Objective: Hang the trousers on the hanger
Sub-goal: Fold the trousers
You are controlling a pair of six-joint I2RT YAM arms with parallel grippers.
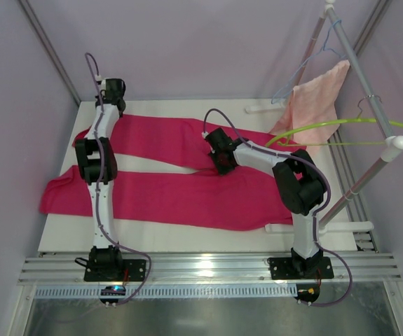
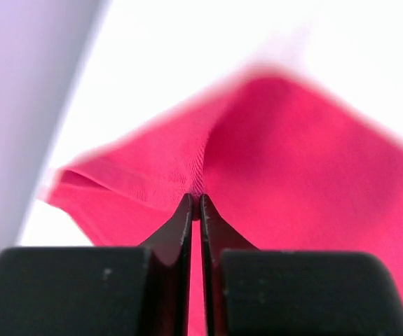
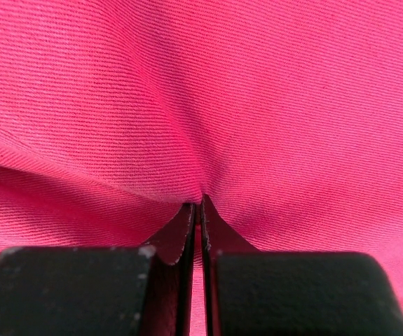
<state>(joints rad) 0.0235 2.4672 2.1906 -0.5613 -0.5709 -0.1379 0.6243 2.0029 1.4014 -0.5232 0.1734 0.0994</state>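
The trousers (image 1: 180,192) lie flat on the table (image 1: 68,238), well apart from the hanger (image 1: 341,123). The left gripper (image 2: 195,201) and the right gripper (image 3: 200,203) each pinch a fold of cloth. With the grasp apparently made, the next move likely calls for opening both grippers to let go of the cloth.

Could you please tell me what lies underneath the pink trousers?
The trousers lie on the white table, which shows bare beside them. Anything else beneath the cloth is covered and cannot be seen.
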